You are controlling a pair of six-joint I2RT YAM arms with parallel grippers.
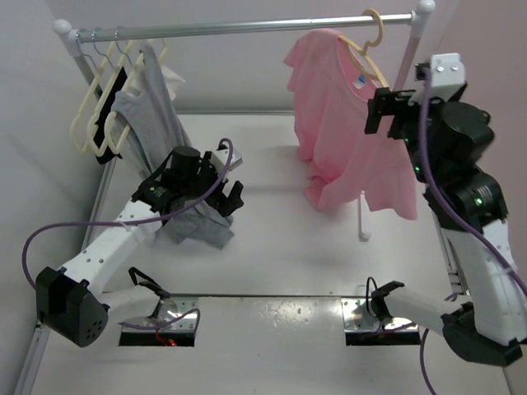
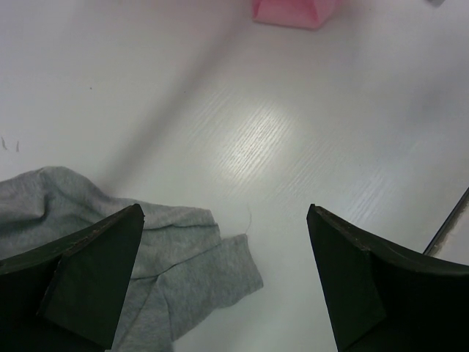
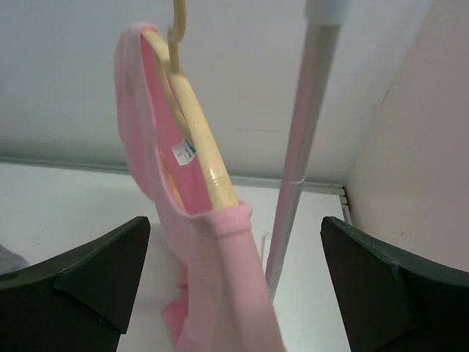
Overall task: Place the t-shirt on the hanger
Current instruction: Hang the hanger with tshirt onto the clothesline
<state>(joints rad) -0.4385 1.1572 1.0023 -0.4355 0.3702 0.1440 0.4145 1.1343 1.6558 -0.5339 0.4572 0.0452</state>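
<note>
White counter under a metal rail; the t-shirt hangs on the hanger, whose hook sits over the rail's right end, near the upright post. Right pincer is raised at the shirt's shoulder, jaws spread wide, gripping nothing. Left pincer is low over the counter, jaws likewise spread and empty, with a gray garment crumpled under its left finger.

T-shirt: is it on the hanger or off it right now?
On. The t-shirt hangs on the hanger, whose arm passes through the neck opening; its hook is over the rail.
</note>
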